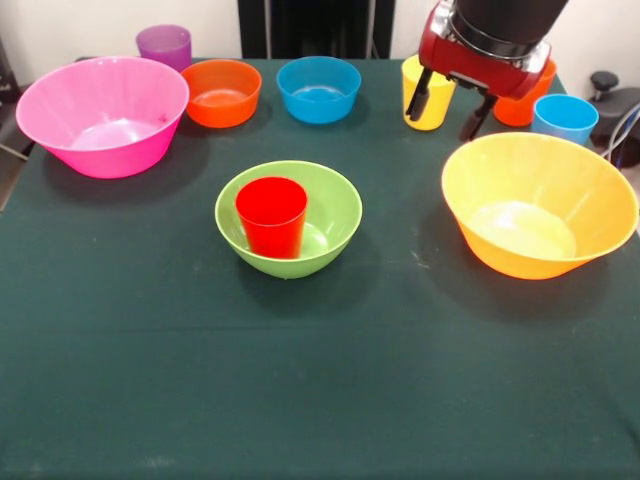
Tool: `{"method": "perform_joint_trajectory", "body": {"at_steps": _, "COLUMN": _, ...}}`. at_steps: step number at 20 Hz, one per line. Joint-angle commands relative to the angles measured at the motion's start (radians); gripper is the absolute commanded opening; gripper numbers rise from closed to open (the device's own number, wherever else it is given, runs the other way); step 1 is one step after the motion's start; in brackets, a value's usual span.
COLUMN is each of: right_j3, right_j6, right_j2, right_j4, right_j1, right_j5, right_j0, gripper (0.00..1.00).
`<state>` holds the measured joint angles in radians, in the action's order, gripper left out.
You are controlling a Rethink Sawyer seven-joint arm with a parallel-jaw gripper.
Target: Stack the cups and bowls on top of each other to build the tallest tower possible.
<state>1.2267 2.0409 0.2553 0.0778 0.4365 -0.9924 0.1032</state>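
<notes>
A red cup stands upright inside the lime green bowl at the table's middle. The large yellow-orange bowl sits to the right, the large pink bowl at the far left. Along the back stand a purple cup, a small orange bowl, a small blue bowl, a yellow cup, an orange cup and a light blue cup. My gripper hangs open above the back right, its fingers apart, one in front of the yellow cup, holding nothing.
A dark green cloth covers the table. A black object and cables lie beyond the table's right edge.
</notes>
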Motion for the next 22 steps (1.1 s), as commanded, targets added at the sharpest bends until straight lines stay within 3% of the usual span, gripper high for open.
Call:
{"method": "perform_joint_trajectory", "body": {"at_steps": 1, "right_j3": -0.027, "right_j6": 0.128, "right_j2": -0.061, "right_j4": -0.015, "right_j1": -0.082, "right_j5": -0.018, "right_j0": -0.001, "gripper": 1.00}}
{"method": "perform_joint_trajectory", "body": {"at_steps": 11, "right_j3": -0.062, "right_j6": 0.173, "right_j2": -0.055, "right_j4": 0.011, "right_j1": -0.076, "right_j5": -0.091, "right_j0": 0.025, "gripper": 1.00}}
{"method": "perform_joint_trajectory", "body": {"at_steps": 22, "right_j3": -0.065, "right_j6": 0.178, "right_j2": -0.051, "right_j4": 0.020, "right_j1": -0.085, "right_j5": -0.079, "right_j0": 0.032, "gripper": 1.00}}
